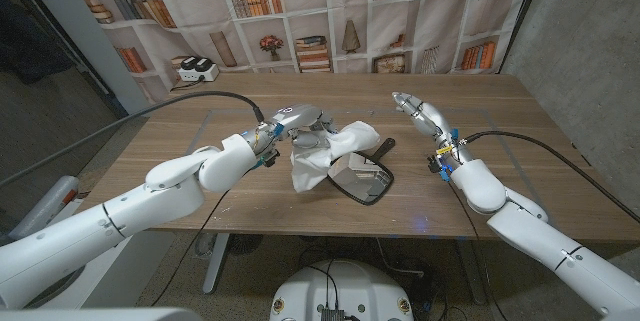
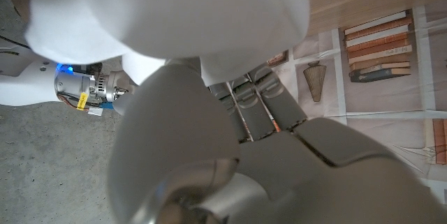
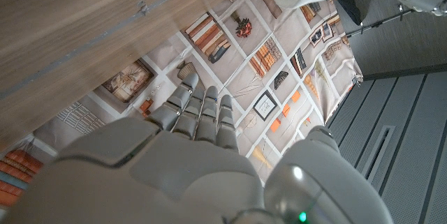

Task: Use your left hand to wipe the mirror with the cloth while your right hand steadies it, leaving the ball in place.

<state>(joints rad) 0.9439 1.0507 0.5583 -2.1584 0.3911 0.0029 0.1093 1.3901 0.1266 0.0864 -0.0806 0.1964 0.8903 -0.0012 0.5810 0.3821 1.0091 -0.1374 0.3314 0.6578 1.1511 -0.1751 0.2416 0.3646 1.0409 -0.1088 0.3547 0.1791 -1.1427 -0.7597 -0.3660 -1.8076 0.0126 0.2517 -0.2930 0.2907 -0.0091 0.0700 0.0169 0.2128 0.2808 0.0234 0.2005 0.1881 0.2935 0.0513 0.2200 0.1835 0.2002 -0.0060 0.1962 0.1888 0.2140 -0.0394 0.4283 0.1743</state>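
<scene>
On the wooden surface (image 1: 200,151) the hand mirror (image 1: 362,178) lies glass up, its handle pointing away toward the far right. The white cloth (image 1: 322,157) drapes over its left edge, bunched in the grip of the left hand (image 1: 298,121). The right hand (image 1: 417,111) hovers apart to the mirror's right, fingers straight together, holding nothing, so steadying means reaching leftward. No ball is visible.

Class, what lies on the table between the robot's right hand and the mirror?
Head view: bare wood separates the right hand from the mirror.
</scene>
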